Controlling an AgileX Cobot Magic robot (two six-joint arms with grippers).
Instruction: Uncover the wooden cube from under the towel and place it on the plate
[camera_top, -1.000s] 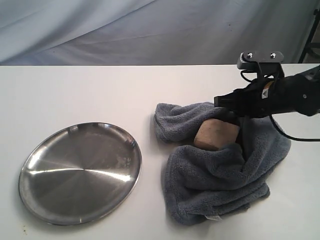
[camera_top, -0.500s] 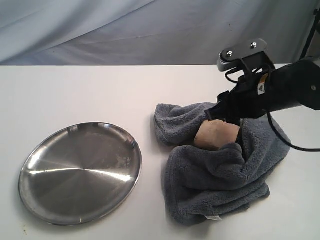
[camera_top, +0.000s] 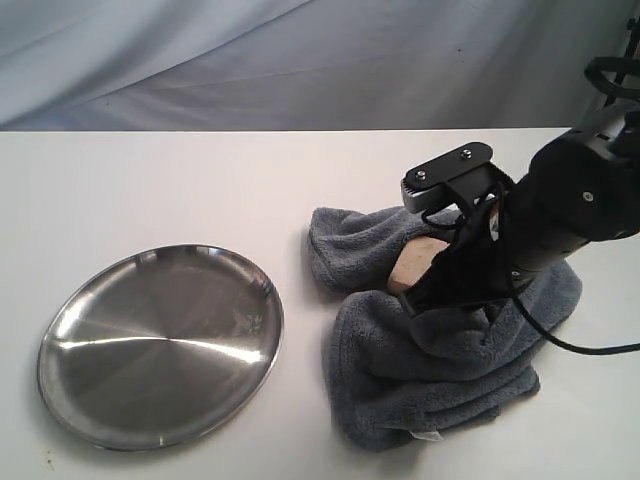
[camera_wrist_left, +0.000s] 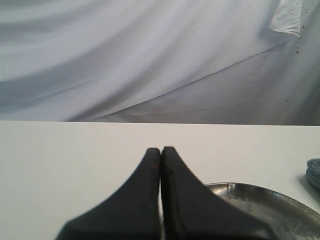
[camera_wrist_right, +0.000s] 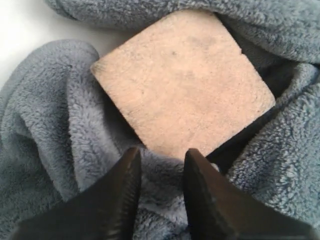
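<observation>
The wooden cube (camera_top: 414, 263) lies partly bared in a hollow of the dark grey towel (camera_top: 430, 372), right of the steel plate (camera_top: 160, 345). In the right wrist view its pale top face (camera_wrist_right: 182, 85) is fully exposed, with towel folds (camera_wrist_right: 50, 125) around it. My right gripper (camera_top: 428, 297) hangs just over the cube's near edge. Its fingers stand apart, open (camera_wrist_right: 161, 152), above a towel fold and hold nothing. My left gripper (camera_wrist_left: 161, 149) is shut and empty, high over the table near the plate's rim (camera_wrist_left: 265, 205).
A white tabletop (camera_top: 150, 180) carries everything. A grey cloth backdrop (camera_top: 250, 60) hangs behind. The towel's white tag (camera_top: 430, 437) lies at its front edge. A sliver of towel (camera_wrist_left: 314, 172) shows at the edge of the left wrist view.
My right arm has swung from the towel's right side toward the front over the cube, tilting steeply. The towel, cube and plate have stayed put.
</observation>
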